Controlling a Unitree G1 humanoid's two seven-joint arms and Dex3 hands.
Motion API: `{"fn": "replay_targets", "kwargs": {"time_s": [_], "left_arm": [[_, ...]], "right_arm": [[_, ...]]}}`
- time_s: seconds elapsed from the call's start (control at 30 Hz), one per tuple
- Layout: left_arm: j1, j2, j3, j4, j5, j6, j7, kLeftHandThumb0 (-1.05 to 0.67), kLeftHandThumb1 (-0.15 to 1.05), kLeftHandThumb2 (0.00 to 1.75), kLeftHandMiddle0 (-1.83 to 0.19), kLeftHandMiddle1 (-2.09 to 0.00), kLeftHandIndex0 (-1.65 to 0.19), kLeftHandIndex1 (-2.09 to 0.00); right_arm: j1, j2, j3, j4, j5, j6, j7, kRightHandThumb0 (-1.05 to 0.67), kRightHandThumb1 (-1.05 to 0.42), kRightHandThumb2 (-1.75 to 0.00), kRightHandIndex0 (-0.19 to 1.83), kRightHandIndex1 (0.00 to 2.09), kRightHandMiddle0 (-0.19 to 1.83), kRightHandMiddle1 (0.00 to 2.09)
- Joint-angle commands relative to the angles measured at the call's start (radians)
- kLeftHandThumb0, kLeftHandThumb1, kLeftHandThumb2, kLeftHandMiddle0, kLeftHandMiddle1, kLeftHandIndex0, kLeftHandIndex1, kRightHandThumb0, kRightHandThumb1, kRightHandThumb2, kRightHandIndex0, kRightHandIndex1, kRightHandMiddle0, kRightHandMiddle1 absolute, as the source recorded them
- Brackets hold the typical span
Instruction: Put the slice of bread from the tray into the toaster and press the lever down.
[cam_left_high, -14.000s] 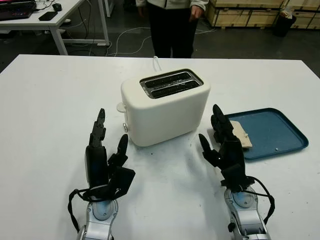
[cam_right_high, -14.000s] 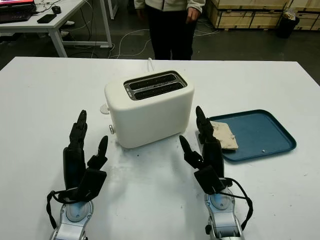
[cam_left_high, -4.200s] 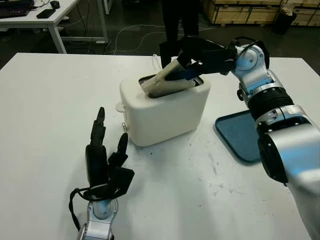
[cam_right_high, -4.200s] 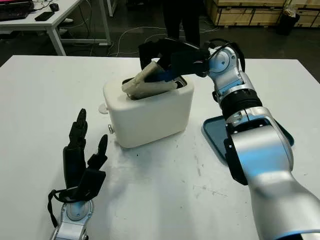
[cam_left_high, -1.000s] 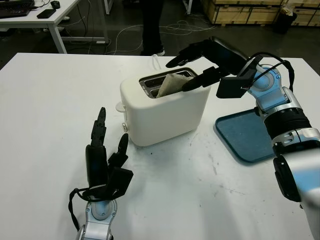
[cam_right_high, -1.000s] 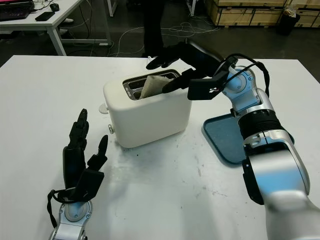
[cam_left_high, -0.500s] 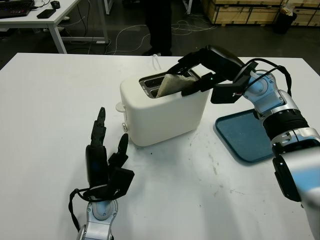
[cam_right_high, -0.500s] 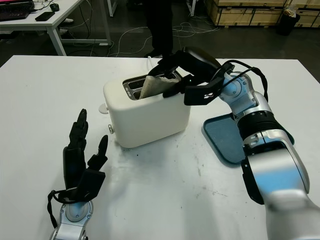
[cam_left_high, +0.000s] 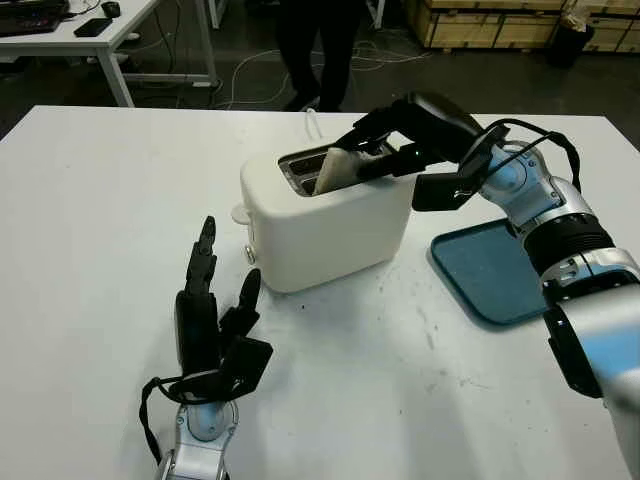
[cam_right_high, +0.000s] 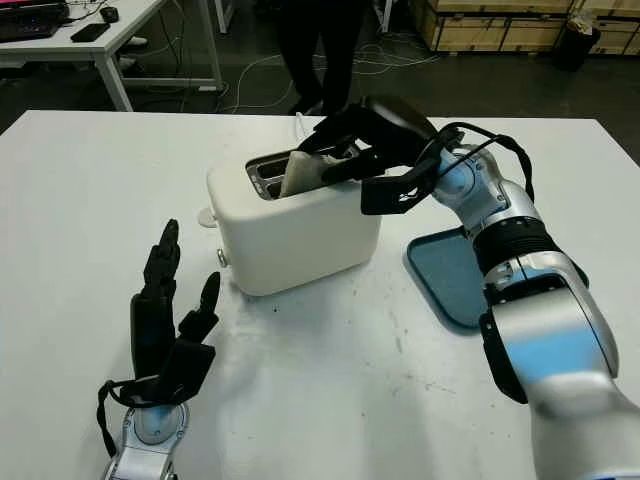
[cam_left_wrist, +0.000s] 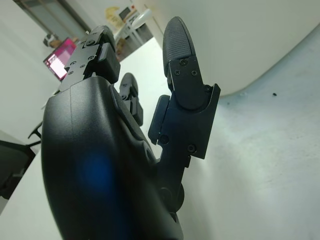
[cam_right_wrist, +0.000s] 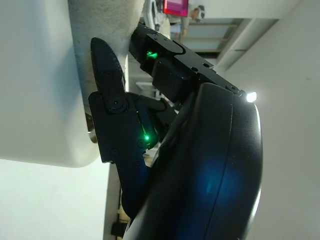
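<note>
White toaster (cam_left_high: 325, 215) stands mid-counter (cam_left_high: 90, 190). Slice of bread (cam_left_high: 335, 167) sits tilted in a slot, its upper part protruding. Right hand (cam_left_high: 385, 150) is over the toaster top, fingers (cam_left_high: 372, 125) curled onto the slice. Left hand (cam_left_high: 215, 335) is open, near the front counter edge. Blue tray (cam_left_high: 490, 270) lies beside the toaster.
</note>
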Motion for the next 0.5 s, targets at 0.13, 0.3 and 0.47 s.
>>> {"fn": "replay_targets", "kwargs": {"time_s": [0.13,0.3,0.47], "left_arm": [[-0.005,-0.024,-0.003,0.013,-0.003,-0.018,0.014,-0.54,0.92,0.54,-0.2,-0.06,-0.17,0.0],[-0.006,-0.031,-0.006,0.019,-0.007,-0.016,0.018,-0.54,0.92,0.54,-0.2,-0.06,-0.16,0.0],[-0.007,-0.031,-0.012,0.019,0.001,-0.013,0.027,-0.54,0.92,0.55,-0.2,-0.06,-0.16,0.0]], "right_arm": [[-0.022,-0.003,0.009,0.019,-0.01,-0.019,-0.014,-0.42,-0.92,-0.26,0.92,1.27,1.14,0.5],[-0.033,-0.008,0.003,0.023,0.002,-0.019,0.005,-0.42,-0.92,-0.24,0.9,1.3,0.87,0.99],[-0.044,-0.016,0.004,0.018,-0.003,-0.02,0.007,-0.42,-0.92,-0.22,0.93,1.25,0.89,0.98]]}}
